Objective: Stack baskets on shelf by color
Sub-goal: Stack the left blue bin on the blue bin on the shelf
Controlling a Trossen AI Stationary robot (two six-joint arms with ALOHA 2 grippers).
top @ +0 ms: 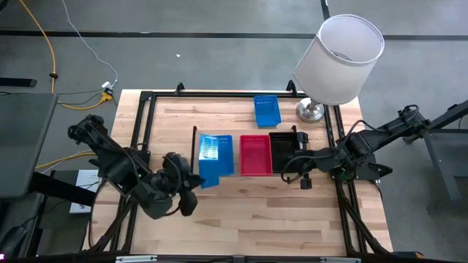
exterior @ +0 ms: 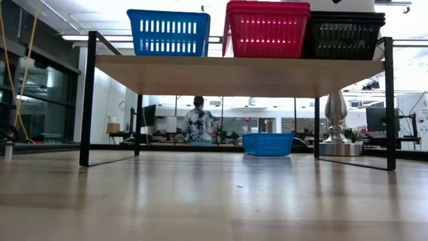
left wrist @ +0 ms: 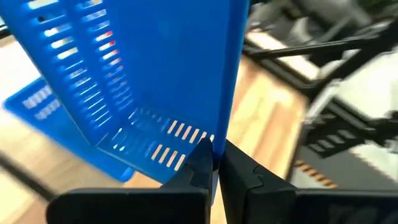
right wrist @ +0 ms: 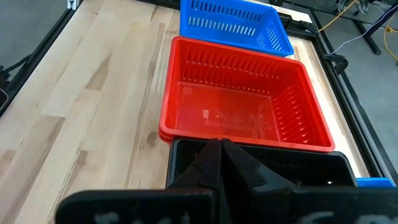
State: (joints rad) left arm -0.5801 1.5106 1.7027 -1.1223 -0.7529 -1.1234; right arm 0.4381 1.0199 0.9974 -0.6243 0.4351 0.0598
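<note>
Left pincer (left wrist: 214, 163) clamped on tilted blue basket (top: 212, 169) at shelf (exterior: 234, 72) edge, may slip or miss blue stack (top: 215, 148); right pincer (right wrist: 219, 163) shut on black basket (top: 285, 150).

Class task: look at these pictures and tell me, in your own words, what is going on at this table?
A two-armed robot is sorting baskets by colour onto a low shelf. The left gripper is shut on the wall of a blue basket, holding it tilted by the blue pile. The right gripper is shut at the black baskets. Red baskets sit between. Another blue basket lies on the table beside a lamp.
</note>
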